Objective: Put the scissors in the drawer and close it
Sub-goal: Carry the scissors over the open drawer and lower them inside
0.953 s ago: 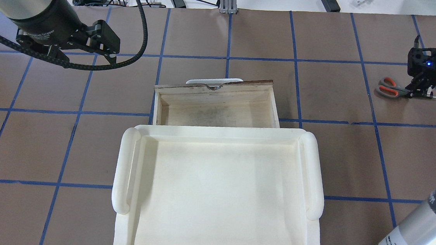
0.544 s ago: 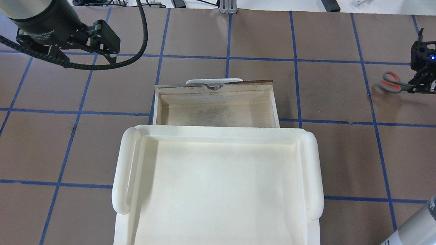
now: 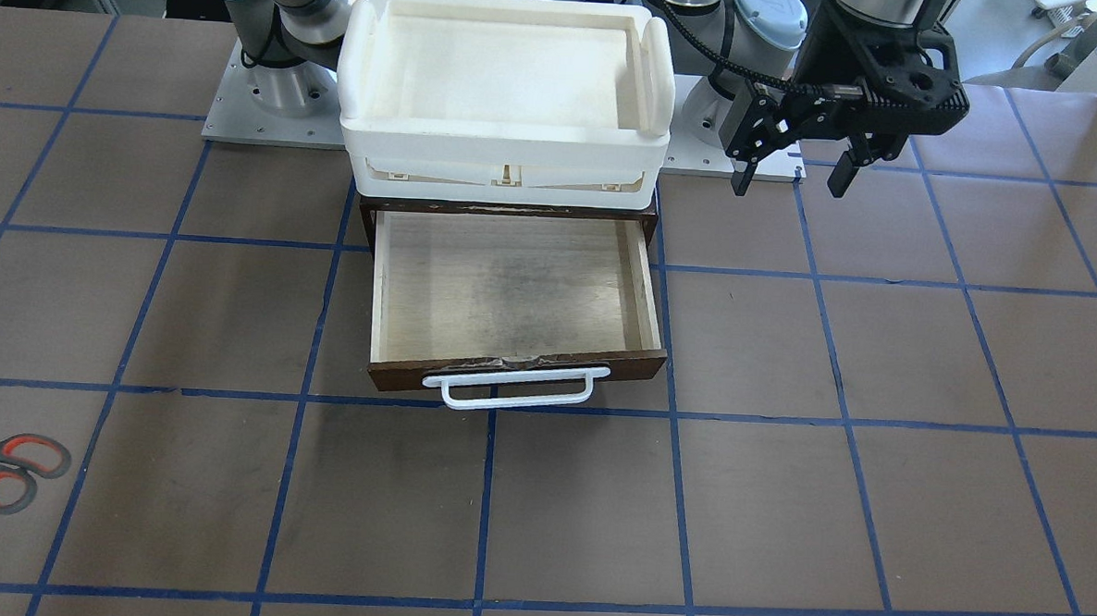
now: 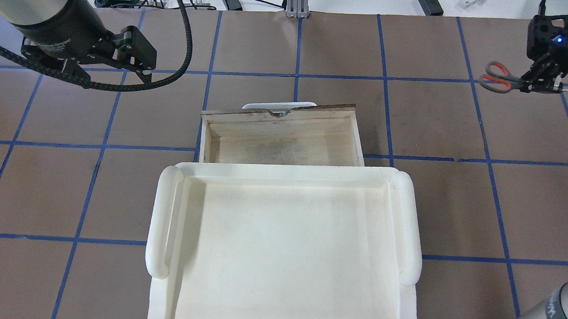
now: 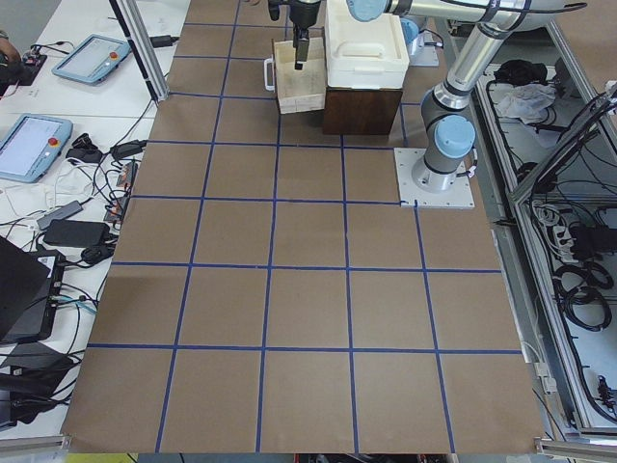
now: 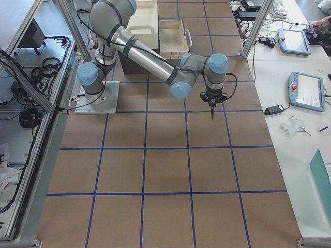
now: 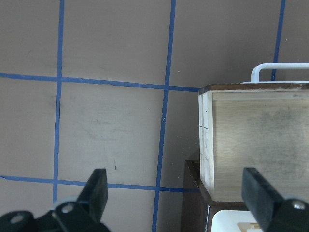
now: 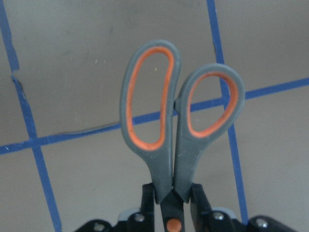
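Counted — one scissors, one drawer (with one white handle), one white bin.

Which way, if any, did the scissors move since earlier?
Yes. The scissors, in the right gripper, went from below the blue tape line to over it, overhead view.

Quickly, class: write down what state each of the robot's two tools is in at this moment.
Left tool: open, holding nothing.
Right tool: shut on the scissors, gripping them just below the handles.
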Controlling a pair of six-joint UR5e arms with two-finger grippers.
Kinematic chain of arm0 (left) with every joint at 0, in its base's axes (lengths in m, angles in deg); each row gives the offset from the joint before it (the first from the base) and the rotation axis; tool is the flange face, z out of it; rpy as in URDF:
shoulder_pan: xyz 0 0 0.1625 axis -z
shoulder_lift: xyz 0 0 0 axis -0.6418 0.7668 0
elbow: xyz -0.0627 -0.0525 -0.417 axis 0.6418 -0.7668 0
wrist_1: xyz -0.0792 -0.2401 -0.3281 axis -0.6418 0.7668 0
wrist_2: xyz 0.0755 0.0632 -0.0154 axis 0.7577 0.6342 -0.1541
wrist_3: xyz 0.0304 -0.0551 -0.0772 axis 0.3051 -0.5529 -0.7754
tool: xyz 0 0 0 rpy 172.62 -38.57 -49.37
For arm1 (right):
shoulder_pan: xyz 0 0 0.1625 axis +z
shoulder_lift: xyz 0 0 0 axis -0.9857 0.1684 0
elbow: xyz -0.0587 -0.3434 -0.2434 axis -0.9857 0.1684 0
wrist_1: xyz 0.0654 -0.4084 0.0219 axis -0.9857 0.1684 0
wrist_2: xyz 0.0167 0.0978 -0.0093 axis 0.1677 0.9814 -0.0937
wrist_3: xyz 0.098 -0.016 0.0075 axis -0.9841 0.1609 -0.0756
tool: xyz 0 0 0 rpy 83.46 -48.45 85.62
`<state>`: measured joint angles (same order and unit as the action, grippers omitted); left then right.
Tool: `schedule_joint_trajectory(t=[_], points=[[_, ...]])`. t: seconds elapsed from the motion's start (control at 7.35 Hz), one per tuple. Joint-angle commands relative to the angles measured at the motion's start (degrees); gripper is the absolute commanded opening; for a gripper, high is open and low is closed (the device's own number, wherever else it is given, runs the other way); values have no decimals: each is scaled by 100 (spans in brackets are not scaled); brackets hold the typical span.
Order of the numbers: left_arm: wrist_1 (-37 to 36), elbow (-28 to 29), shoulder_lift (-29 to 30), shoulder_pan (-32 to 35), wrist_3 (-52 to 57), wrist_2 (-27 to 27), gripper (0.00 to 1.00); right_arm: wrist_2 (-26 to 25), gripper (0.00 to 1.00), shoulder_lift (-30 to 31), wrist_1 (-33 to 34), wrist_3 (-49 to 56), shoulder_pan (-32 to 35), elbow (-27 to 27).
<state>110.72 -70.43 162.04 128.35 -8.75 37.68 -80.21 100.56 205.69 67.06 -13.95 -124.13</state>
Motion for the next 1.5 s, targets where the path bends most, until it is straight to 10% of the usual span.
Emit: schedule_joint_trajectory(t=[0.0, 1.36], points=[[-6, 0, 0, 0, 0, 1, 100, 2, 0, 598, -639, -711, 761, 4], [21, -9, -9, -9, 0, 1, 100, -368, 0, 1075, -1653, -3448, 4217, -93]])
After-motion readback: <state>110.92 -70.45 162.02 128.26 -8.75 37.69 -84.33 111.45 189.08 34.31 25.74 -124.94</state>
